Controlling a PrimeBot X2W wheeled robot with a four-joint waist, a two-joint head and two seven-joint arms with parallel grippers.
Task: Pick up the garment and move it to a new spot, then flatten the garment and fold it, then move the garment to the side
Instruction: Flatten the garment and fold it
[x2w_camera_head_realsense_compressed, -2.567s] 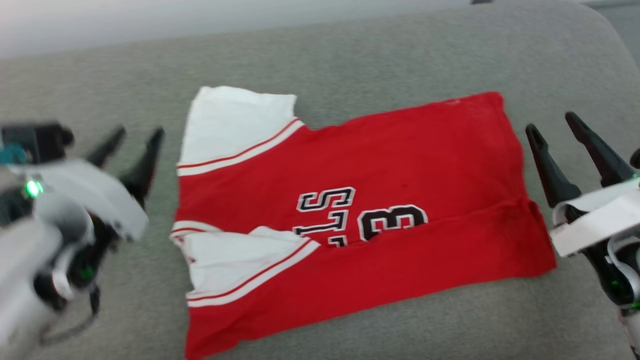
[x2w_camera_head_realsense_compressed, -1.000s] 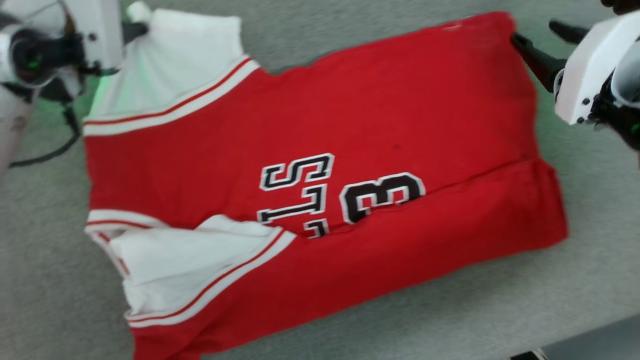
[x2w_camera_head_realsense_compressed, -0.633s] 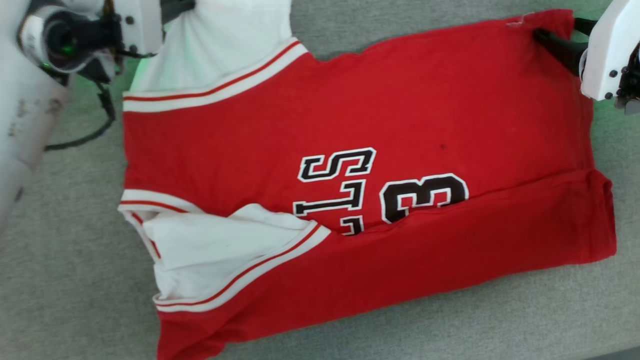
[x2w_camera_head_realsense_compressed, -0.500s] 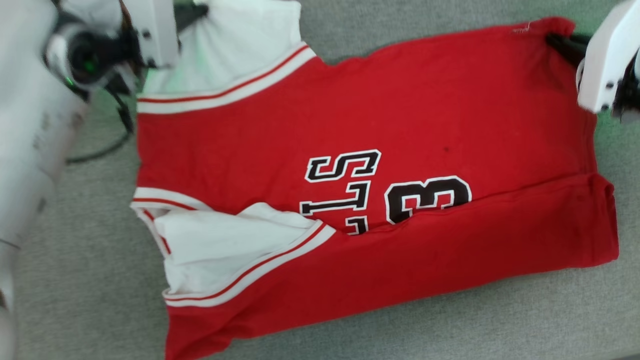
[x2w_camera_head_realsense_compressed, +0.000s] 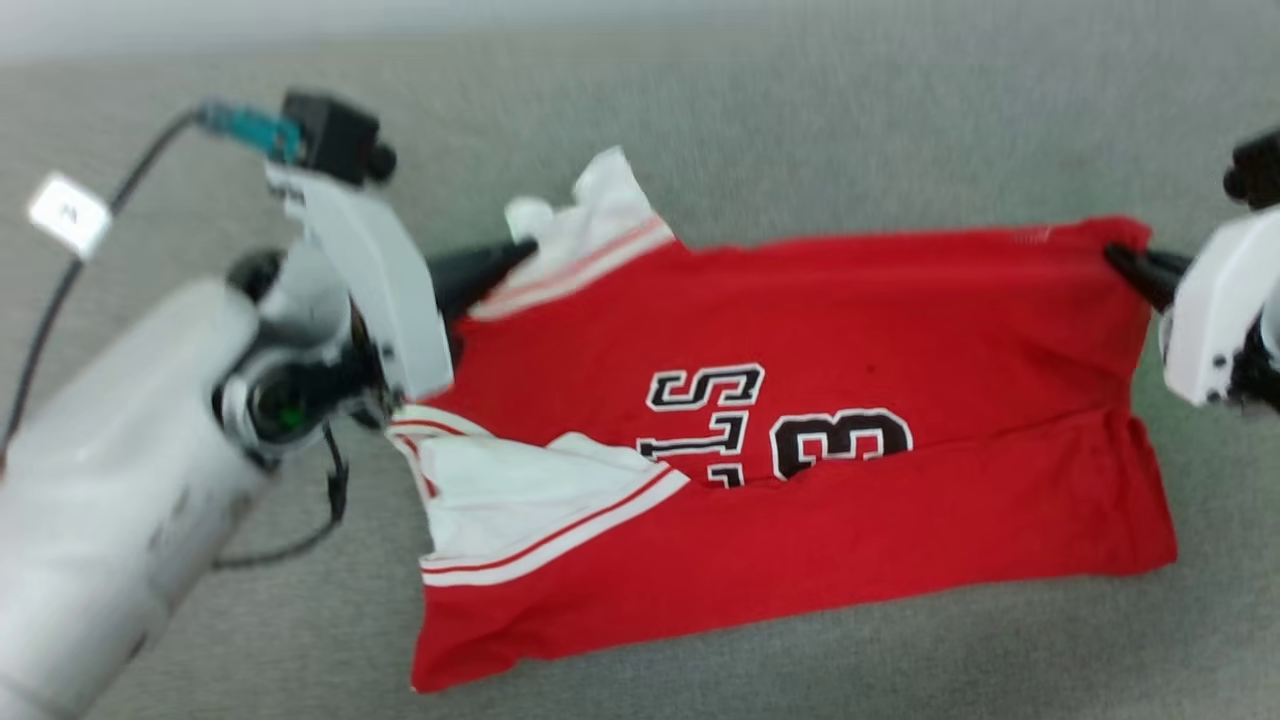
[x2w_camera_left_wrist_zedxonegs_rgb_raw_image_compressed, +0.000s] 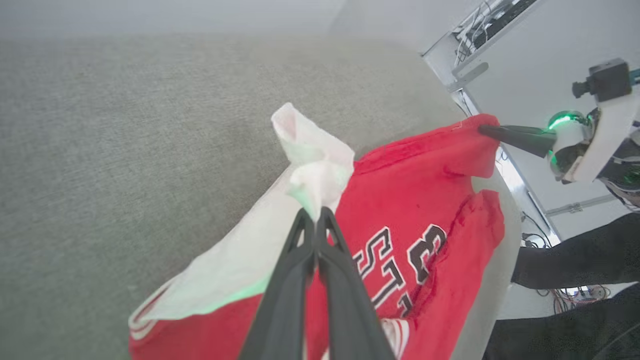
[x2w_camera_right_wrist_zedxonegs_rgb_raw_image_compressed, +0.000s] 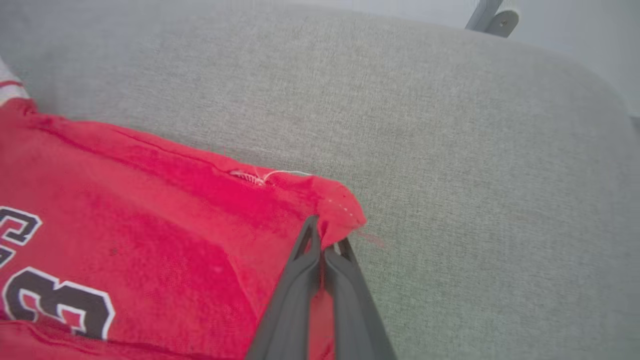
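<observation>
Garment (x2w_camera_head_realsense_compressed: 850, 330): mid-frame on grey upholstered surface (x2w_camera_head_realsense_compressed: 800, 110), long axis left-right, far edge lifted.
Left hand (x2w_camera_head_realsense_compressed: 520, 250): clamped on white sleeve (x2w_camera_head_realsense_compressed: 600, 215), upper left.
Right hand (x2w_camera_head_realsense_compressed: 1118, 258): clamped on red hem corner (x2w_camera_head_realsense_compressed: 1085, 240), upper right.
Both at far-edge ends; likely fold toward lower frame.

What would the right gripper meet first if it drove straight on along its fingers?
The garment itself: the right gripper is shut on its red corner. Past that corner lies the grey padded surface, though depth is unclear.
</observation>
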